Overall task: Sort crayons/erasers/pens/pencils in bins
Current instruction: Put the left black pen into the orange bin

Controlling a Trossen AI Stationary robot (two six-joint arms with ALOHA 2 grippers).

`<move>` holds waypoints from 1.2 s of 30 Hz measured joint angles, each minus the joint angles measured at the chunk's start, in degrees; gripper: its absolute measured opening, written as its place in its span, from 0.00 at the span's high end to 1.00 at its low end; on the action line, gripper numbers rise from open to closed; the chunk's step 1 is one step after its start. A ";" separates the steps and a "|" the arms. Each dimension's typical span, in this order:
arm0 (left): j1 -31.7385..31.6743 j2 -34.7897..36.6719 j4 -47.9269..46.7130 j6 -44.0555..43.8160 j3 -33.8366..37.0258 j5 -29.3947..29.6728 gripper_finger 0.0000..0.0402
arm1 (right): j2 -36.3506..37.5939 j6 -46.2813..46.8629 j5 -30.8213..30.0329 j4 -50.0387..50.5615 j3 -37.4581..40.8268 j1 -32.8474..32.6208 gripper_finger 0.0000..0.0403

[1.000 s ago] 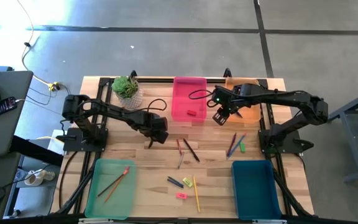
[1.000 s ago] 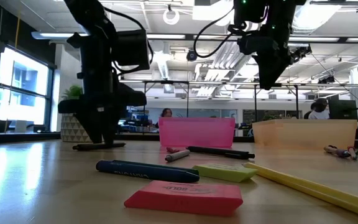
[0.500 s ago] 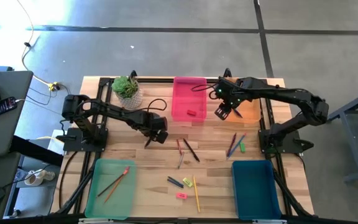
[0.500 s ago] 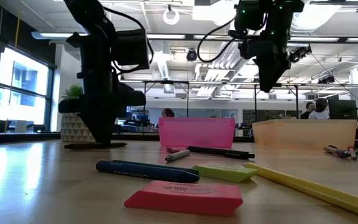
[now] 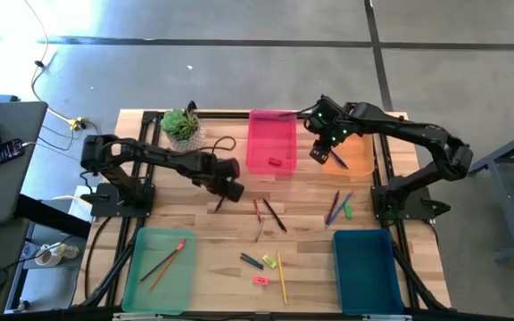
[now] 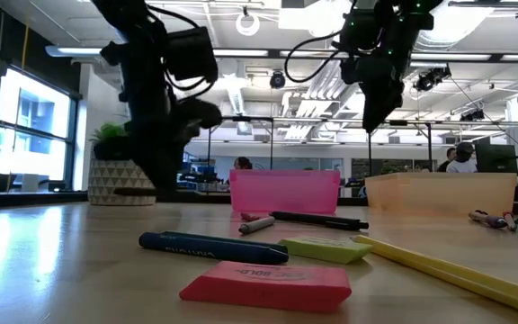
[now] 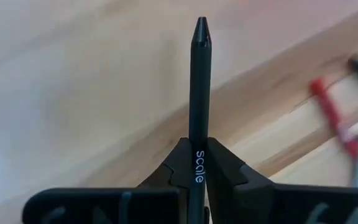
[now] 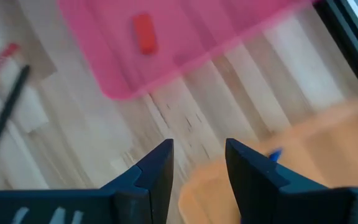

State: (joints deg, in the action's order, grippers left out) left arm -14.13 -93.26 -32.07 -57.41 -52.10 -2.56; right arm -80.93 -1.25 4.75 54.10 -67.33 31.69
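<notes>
While the left gripper (image 7: 194,163) is clamped on a black pen (image 7: 199,93) lettered "scale", just off the pink bin (image 5: 270,143), the grip should be kept square until the pen is brought over the orange bin (image 5: 357,150), where the right gripper (image 8: 199,163) hangs with fingers parted, nothing held.

Layout: two bins (image 5: 271,143) along the table's (image 5: 141,143) far edge, two at the near corners; pens (image 5: 275,216), pencils (image 5: 281,278) and erasers (image 5: 261,280) between them; one eraser (image 5: 274,162) lies inside a far bin.
</notes>
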 joint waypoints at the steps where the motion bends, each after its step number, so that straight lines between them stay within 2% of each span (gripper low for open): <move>1: -0.27 0.82 0.61 -0.10 0.02 0.18 0.98 | 0.00 -0.88 1.61 -0.93 0.00 0.53 0.66; 5: -1.12 3.99 4.63 -0.96 -0.02 0.37 0.98 | 0.00 -4.73 7.96 -4.38 0.00 2.89 0.66; 9: -1.62 6.52 9.82 -1.00 -0.04 1.14 0.99 | 0.00 -9.63 11.55 -6.79 0.00 5.37 0.66; 14: -2.06 7.84 19.32 -0.97 -0.07 2.06 0.99 | 0.00 -15.34 18.64 -10.73 0.00 8.44 0.66; 19: -2.90 7.86 29.27 2.23 -0.09 4.90 0.99 | 0.00 -16.79 27.59 -16.02 0.00 10.80 0.66; 27: -5.40 7.88 41.11 14.47 -0.11 8.24 0.99 | 0.00 -11.25 37.60 -26.76 0.00 10.12 0.66; 36: -7.35 7.88 49.56 27.60 -0.11 5.97 0.99 | -0.22 -2.76 37.77 -40.68 0.00 4.76 0.66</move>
State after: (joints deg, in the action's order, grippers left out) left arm -21.49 -85.38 17.49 -29.81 -52.21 3.41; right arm -81.14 -4.01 42.52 13.43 -67.33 36.45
